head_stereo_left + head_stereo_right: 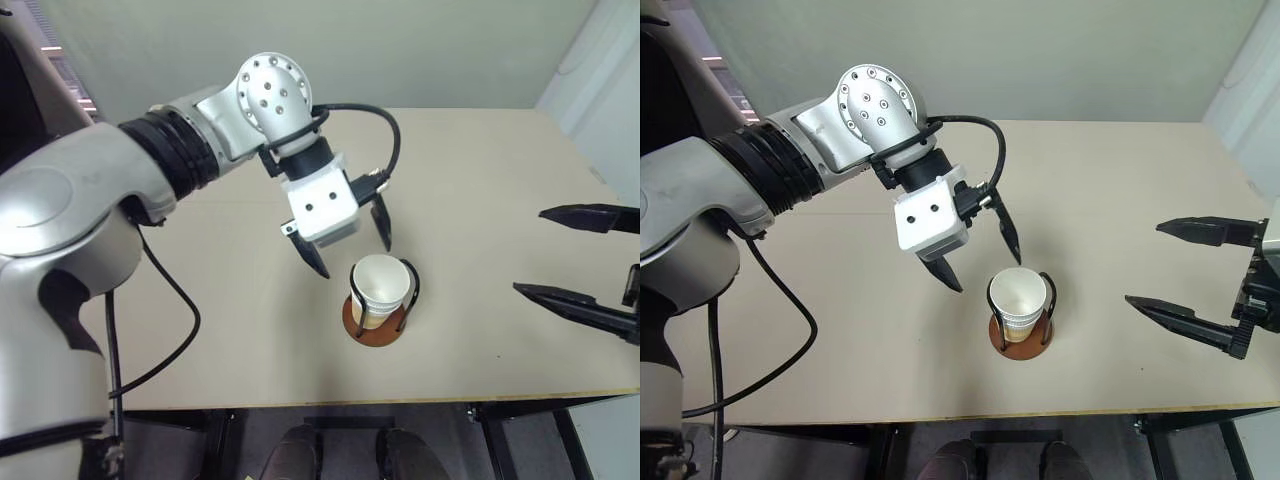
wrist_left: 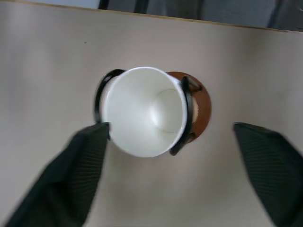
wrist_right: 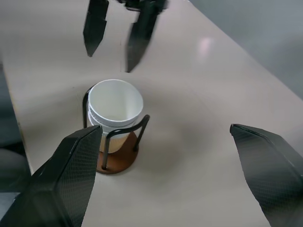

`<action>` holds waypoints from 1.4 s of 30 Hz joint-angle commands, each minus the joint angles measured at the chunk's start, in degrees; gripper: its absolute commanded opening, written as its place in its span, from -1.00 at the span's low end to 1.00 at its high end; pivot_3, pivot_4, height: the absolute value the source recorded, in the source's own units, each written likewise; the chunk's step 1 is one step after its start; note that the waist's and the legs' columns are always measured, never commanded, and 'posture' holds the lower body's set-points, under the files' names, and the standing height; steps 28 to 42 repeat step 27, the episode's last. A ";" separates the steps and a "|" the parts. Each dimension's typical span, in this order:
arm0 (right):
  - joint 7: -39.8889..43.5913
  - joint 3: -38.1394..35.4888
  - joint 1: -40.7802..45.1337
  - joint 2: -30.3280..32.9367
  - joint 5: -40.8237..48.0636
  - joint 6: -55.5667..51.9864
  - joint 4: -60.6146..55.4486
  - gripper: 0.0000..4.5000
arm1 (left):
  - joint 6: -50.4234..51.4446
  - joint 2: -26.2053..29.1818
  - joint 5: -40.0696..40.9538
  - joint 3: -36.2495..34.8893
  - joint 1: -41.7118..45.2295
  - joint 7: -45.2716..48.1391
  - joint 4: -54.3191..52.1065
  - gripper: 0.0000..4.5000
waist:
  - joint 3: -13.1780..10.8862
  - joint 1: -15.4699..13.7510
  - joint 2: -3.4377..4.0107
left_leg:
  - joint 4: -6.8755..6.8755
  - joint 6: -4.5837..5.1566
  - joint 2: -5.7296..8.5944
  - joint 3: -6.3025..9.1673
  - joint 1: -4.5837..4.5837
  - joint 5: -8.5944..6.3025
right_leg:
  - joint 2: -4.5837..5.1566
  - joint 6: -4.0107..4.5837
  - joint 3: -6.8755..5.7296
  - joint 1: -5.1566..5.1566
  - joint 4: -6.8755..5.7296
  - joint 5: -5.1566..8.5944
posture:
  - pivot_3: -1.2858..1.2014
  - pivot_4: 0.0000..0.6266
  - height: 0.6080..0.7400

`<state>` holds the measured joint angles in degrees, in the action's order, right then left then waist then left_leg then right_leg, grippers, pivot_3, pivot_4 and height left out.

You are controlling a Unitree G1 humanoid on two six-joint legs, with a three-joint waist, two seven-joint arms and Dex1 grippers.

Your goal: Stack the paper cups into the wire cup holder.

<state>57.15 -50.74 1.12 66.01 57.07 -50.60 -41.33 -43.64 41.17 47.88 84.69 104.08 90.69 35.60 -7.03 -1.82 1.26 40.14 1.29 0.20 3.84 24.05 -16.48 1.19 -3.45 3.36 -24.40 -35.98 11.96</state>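
Plain beige table (image 1: 500, 180), unmarked paper cups (image 1: 380, 285) nested in wire cup holder (image 1: 376, 328), left gripper (image 1: 350, 245) and right gripper (image 1: 575, 255) both spread, empty.

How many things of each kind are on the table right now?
Cup stack: 1 (nested in the holder; number of cups unclear)
Wire holder: 1
Total: 2
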 commanded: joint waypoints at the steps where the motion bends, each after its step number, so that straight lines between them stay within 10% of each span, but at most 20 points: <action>1: 2.14 5.65 1.69 0.79 -1.96 4.66 3.31 1.00 | 8.15 0.83 1.12 -11.09 -3.09 1.81 2.93 0.98 | 0.01 0.04 0.01 | -0.01 -0.05 0.02 -0.03 -0.01 0.03 | -0.02 0.00 -0.02 0.00 0.01 0.00 | 0.03 -0.52 1.00; 16: 21.58 19.14 6.58 5.98 -15.67 19.83 29.06 1.00 | 50.44 31.07 2.70 -51.69 -45.71 1.55 -15.94 0.98 | 0.14 0.74 0.31 | -0.08 -0.55 0.02 0.22 0.00 0.33 | -0.14 0.11 0.02 -0.19 0.00 0.07 | 0.03 -0.52 1.00; 27: 25.04 29.28 17.52 5.98 -18.32 22.17 36.24 1.00 | 61.43 32.50 -2.43 -74.27 -63.68 -1.58 -29.22 0.98 | 0.14 1.54 0.28 | -0.16 -0.71 0.02 0.20 -0.56 0.47 | -0.12 1.02 0.03 0.03 -0.61 0.39 | 0.03 -0.52 1.00; 42: 25.04 29.28 17.52 5.98 -18.32 22.17 36.24 1.00 | 61.43 32.50 -2.43 -74.27 -63.68 -1.58 -29.22 0.98 | 0.14 1.54 0.28 | -0.16 -0.71 0.02 0.20 -0.56 0.47 | -0.12 1.02 0.03 0.03 -0.61 0.39 | 0.03 -0.52 1.00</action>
